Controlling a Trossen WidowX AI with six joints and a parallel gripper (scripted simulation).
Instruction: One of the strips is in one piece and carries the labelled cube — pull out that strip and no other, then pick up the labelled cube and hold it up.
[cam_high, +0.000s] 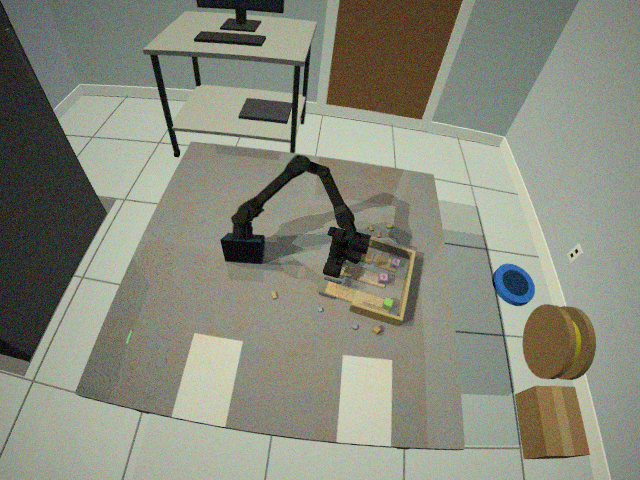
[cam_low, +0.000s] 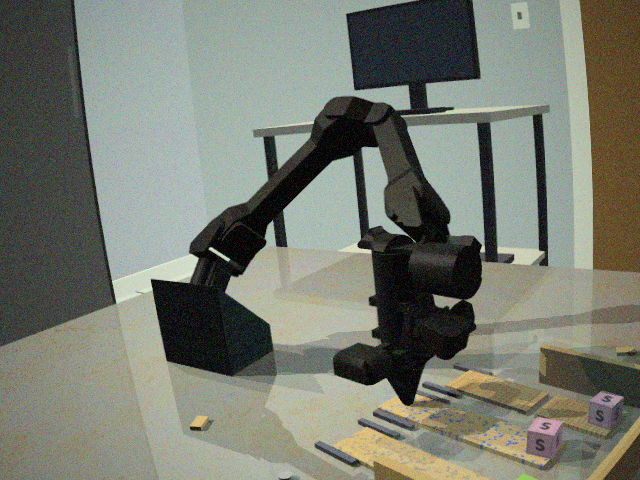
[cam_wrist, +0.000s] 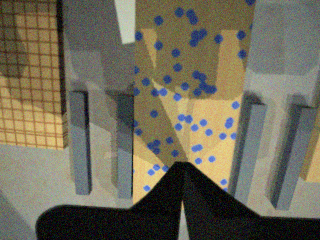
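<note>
Office-like room, tiled floor: one monitor (cam_high: 240, 4) (cam_low: 413, 46) on a pale workstation table (cam_high: 175, 38) (cam_low: 516, 111); one keyboard (cam_high: 230, 38); one brown door (cam_high: 392, 51) (cam_low: 615, 155); one cardboard box (cam_high: 550, 422); one wall socket (cam_high: 574, 252).
</note>
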